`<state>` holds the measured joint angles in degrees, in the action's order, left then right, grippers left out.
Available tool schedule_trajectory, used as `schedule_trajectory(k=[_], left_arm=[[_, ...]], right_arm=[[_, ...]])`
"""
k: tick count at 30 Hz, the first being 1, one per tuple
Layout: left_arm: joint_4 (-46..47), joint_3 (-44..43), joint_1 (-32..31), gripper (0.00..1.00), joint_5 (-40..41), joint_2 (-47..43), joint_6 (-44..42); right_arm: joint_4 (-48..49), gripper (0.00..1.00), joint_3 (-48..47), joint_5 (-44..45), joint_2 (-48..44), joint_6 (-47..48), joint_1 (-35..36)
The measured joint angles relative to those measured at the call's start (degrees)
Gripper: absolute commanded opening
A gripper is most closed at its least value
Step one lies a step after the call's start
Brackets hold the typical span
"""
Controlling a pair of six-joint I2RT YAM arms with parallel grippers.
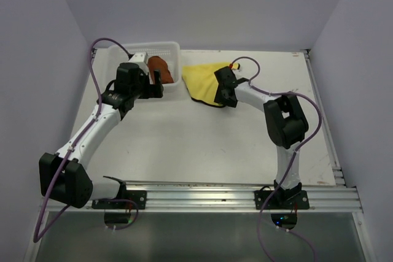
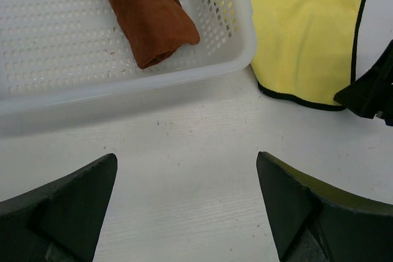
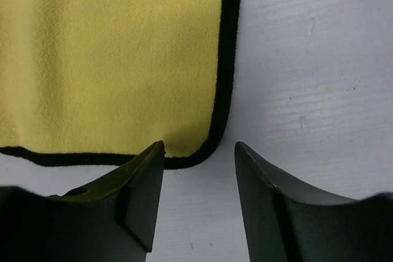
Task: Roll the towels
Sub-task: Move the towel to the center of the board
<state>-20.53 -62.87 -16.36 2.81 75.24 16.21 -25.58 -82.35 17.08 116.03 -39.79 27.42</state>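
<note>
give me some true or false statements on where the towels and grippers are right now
1. The brown towel lies rolled inside the white basket. True.
2. The yellow towel is rolled up too. False: it lies spread flat on the table.
3. The left gripper is open and empty. True.
4. The right gripper is clamped on the brown towel. False: its jaws stand apart at the yellow towel's dark-hemmed corner.
5. The yellow towel sits in the basket. False: it lies beside it.
</note>
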Motion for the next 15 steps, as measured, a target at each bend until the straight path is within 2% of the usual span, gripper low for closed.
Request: schedule_trajectory(k=[3, 5, 6, 10, 13, 15], left_arm=[[0.0, 0.0, -0.2, 1.0, -0.5, 0.0, 0.0], [0.1, 0.0, -0.2, 1.0, -0.9, 0.0, -0.2], [0.1, 0.0, -0.3, 0.99, -1.1, 0.0, -0.3], [0.1, 0.0, -0.3, 1.0, -1.2, 0.0, -0.4], [0.1, 0.0, -0.3, 1.0, -1.2, 0.0, -0.6], [0.1, 0.0, -0.3, 1.0, -1.2, 0.0, -0.8]], right_arm=[[-0.4, 0.46, -2.0, 0.2, 2.4, 0.0, 0.0], [-1.0, 0.38, -3.5, 0.6, 3.5, 0.3, 0.0], [-1.2, 0.3, -4.2, 0.9, 3.9, 0.3, 0.0], [-2.5, 0.18, -5.1, 2.0, 4.7, 0.5, 0.0], [-2.9, 0.03, -5.0, 2.7, 4.7, 0.7, 0.0], [-2.3, 0.0, -4.0, 3.0, 4.1, 0.8, 0.1]])
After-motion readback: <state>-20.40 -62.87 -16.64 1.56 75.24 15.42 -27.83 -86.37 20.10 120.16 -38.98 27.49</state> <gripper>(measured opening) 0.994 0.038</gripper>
